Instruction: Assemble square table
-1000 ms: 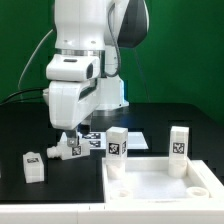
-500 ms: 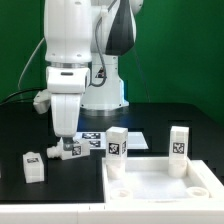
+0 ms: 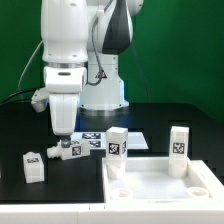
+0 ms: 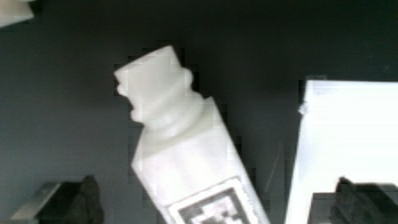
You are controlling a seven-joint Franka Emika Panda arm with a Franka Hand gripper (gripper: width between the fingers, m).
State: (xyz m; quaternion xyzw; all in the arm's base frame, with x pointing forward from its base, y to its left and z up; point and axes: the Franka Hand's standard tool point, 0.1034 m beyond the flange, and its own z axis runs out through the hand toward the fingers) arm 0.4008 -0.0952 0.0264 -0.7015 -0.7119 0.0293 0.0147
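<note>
My gripper (image 3: 62, 136) hangs open, pointing straight down over a white leg (image 3: 72, 150) lying on the black table. In the wrist view that leg (image 4: 187, 145) lies between my two fingertips (image 4: 63, 200), its threaded end (image 4: 160, 90) pointing away, and neither finger touches it. The square table's white slab (image 3: 160, 188) sits at the exterior view's lower right. Two tagged legs stand upright on its far corners, one on the left (image 3: 118, 142) and one on the right (image 3: 179, 141). Another loose leg (image 3: 33, 166) lies further to the exterior view's left.
The marker board (image 3: 97, 137) lies flat behind the leg under my gripper, beside the robot's base (image 3: 105, 100). Its white edge (image 4: 352, 130) shows close to the leg in the wrist view. A green wall backs the scene.
The arm has swung a little to the exterior view's left and come down slightly over the lying leg. The gripper stayed open throughout. The parts have not moved.
</note>
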